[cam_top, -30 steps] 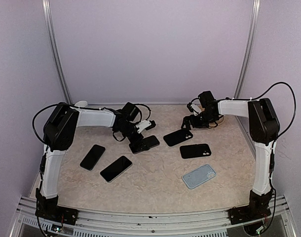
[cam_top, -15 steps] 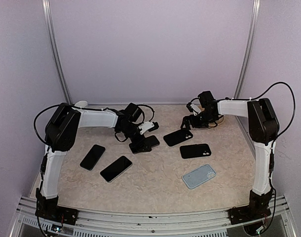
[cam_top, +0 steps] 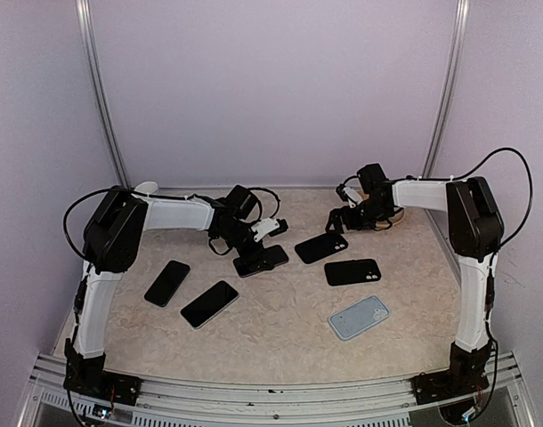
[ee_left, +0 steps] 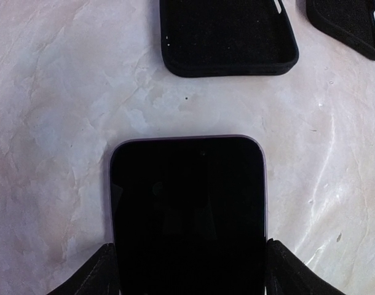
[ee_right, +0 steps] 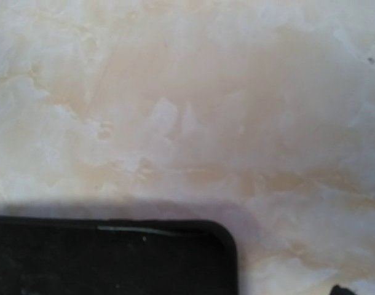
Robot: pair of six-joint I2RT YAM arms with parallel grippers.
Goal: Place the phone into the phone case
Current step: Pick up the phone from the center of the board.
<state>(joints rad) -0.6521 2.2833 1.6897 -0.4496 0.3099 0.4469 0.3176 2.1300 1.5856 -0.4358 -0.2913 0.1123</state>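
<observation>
Phone [ee_left: 187, 215]: glossy black slab with rounded corners and a thin purple rim, flat and screen-up on the worktop [ee_left: 52, 92] of mottled cream marble pattern. Held around its middle by the left gripper [ee_left: 189, 264], matte black jaws partly closed and pressed to both long edges, no gap showing. Just ahead and apart from it, a black case [ee_left: 227, 37], soft-looking, raised lip, hollow side up. Second black case [ee_left: 347, 24] beyond to the right. Right gripper [cam_top: 343, 220] low near the first case, jaws wide apart, nothing between them. Well apart, a pale blue case [cam_top: 359, 317].
</observation>
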